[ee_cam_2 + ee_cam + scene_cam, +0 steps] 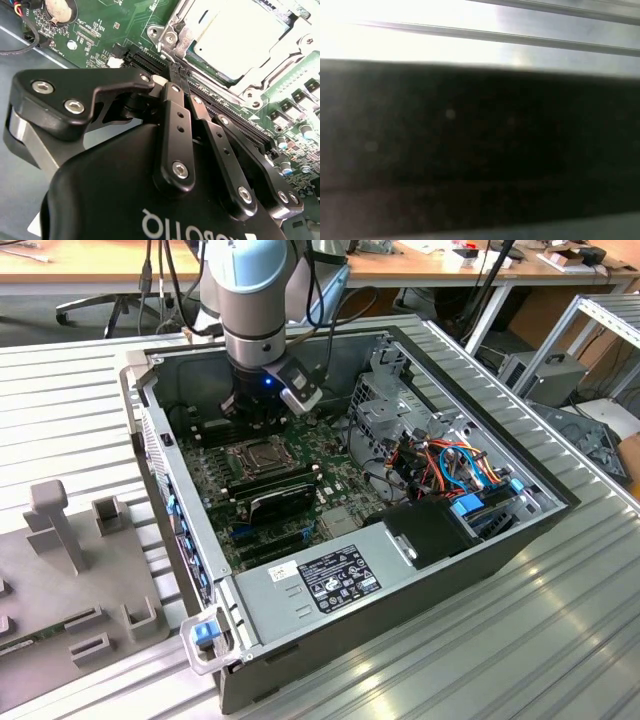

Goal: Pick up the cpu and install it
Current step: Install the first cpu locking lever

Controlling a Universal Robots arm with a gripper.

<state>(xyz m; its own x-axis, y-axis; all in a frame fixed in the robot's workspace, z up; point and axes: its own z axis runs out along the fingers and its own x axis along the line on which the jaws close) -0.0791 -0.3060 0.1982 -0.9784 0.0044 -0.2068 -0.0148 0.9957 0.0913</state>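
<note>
Grey-blue arm (250,290); black pincer (177,82), silver screws, white lettering.

computer case (400,570) on table (560,640) | board (300,510) in case | cpu (235,35) in socket (172,30) | gripper (177,80) just beside socket | stand (70,570) on exterior view's left

Exterior view: set high and off to one side, looking down into the open computer case (400,570) on the ribbed metal table (520,640), arm (255,300) entering from above; second wrist view: very near, looking along the black gripper (176,82) onto the green motherboard (95,30) and socket (235,40), both shared with the exterior view; first wrist view: pressed close to a dark surface (480,150), bright ribbed metal (545,25) beyond.
</note>
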